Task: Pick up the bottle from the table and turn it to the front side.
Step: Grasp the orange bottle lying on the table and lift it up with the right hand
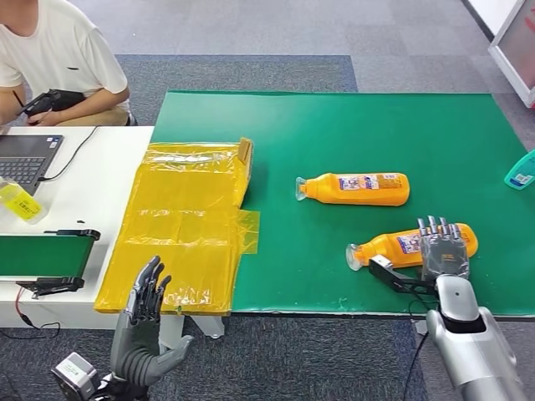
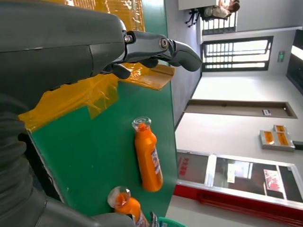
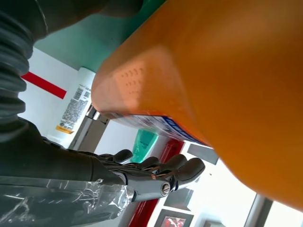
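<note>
My right hand (image 1: 444,251) lies over the base end of the nearer orange plastic bottle (image 1: 404,246), which is lying flat on the green mat (image 1: 303,134); can't tell if my fingers (image 1: 435,225) have closed on it. It looks light, stiff and slick, so I'd wrap the flat label section, not the neck. Left hand (image 1: 146,322) hangs spread, holding nothing.

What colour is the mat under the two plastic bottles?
Green. The mat covering the tabletop shows best in the head view.

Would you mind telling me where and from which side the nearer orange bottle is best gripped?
Grip the nearer orange bottle around its wide labelled body, coming from above. It lies flat on the green mat with its narrow neck pointing towards the robot's left, so the long sides are free. The right robot hand is already over the base end.
</note>
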### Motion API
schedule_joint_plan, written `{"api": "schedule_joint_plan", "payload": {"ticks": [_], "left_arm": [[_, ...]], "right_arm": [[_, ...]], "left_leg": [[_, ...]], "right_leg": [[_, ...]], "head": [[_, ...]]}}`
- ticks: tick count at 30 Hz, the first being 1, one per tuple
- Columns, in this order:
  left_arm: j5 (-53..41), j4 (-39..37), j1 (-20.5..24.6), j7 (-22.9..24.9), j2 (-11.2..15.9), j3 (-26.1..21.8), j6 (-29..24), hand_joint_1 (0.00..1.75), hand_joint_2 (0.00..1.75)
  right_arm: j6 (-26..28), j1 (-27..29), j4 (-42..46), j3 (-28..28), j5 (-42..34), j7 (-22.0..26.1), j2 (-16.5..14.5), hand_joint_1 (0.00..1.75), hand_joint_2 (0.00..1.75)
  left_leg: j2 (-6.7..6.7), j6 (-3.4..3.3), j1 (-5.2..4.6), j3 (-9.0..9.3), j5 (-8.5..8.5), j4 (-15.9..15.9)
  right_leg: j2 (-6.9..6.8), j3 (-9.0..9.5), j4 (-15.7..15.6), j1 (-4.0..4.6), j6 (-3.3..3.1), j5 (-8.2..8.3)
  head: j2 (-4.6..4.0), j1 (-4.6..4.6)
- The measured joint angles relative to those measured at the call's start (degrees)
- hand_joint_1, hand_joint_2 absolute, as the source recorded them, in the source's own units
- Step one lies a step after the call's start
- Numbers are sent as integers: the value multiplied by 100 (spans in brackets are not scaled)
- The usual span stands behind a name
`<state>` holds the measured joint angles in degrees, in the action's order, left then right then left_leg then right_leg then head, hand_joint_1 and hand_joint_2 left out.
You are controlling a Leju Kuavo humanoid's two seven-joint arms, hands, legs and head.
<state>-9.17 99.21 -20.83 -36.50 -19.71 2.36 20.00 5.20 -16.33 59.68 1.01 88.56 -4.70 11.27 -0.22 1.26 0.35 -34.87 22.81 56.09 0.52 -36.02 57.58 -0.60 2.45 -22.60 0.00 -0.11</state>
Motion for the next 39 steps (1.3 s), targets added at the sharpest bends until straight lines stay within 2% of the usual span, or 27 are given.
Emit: {"api": "schedule_joint_plan", "payload": {"ticks": [6, 10, 12, 16, 18, 27, 31, 35, 36, 39], "left_arm": [[-115, 0, 0, -16, 2, 4, -2, 0, 175], [-131, -1, 10, -46, 20, 49, -17, 0, 175], [-91, -8, 29, -67, 37, 92, -24, 0, 175], [-71, -56, 91, -146, 87, 182, -88, 0, 175], [-137, -85, 113, -205, 117, 228, -151, 0, 175], [-351, -175, 179, -326, 247, 471, -291, 0, 175], [-216, -323, 216, -334, 488, 770, -530, 0, 175], [-156, -376, 221, -334, 588, 863, -559, 0, 175], [-156, -386, 222, -334, 602, 872, -560, 0, 175], [-156, -407, 225, -334, 635, 889, -561, 0, 175]], "right_arm": [[-113, -98, -152, -22, 1, -130, 131, 0, 175], [-229, -449, -725, -217, -4, -244, 366, 0, 175], [-215, -659, -1102, -276, -119, -13, 457, 0, 175], [-206, -933, -1667, -193, -692, 798, 573, 0, 175], [-214, -1014, -1849, -158, -843, 967, 612, 0, 175], [-311, -1237, -2244, -171, -934, 1061, 630, 0, 175], [-319, -1467, -2665, -288, -1123, 1190, 626, 0, 175], [-322, -1539, -2771, -374, -1203, 1243, 626, 1, 175], [-323, -1547, -2783, -389, -1209, 1247, 626, 20, 175], [-322, -1558, -2811, -424, -1229, 1257, 626, 150, 175]], "left_leg": [[0, -2, 0, 6, 1, 1], [0, -6, 0, 26, 3, 1], [1, -10, 1, 45, 6, 1], [2, -18, 7, 102, 25, 0], [2, -22, 9, 127, 33, 0], [2, -37, 13, 178, 50, 0], [2, -53, 14, 235, 75, 0], [3, -61, 14, 242, 81, 0], [3, -63, 14, 244, 83, 0], [3, -66, 14, 250, 89, 0]], "right_leg": [[0, 6, -1, 0, 1, 0], [1, 29, -10, 1, 4, 1], [1, 48, -21, 2, 6, 1], [3, 110, -42, 13, 13, -7], [4, 137, -47, 15, 18, -13], [5, 181, -65, 16, 31, -24], [5, 241, -90, 19, 35, -44], [5, 252, -101, 19, 41, -43], [5, 254, -102, 19, 41, -44], [5, 261, -105, 19, 43, -46]], "head": [[0, -1], [0, 0], [0, -1], [0, -2], [0, -1], [0, 0], [0, -1], [0, 0], [0, 0], [0, -1]]}}
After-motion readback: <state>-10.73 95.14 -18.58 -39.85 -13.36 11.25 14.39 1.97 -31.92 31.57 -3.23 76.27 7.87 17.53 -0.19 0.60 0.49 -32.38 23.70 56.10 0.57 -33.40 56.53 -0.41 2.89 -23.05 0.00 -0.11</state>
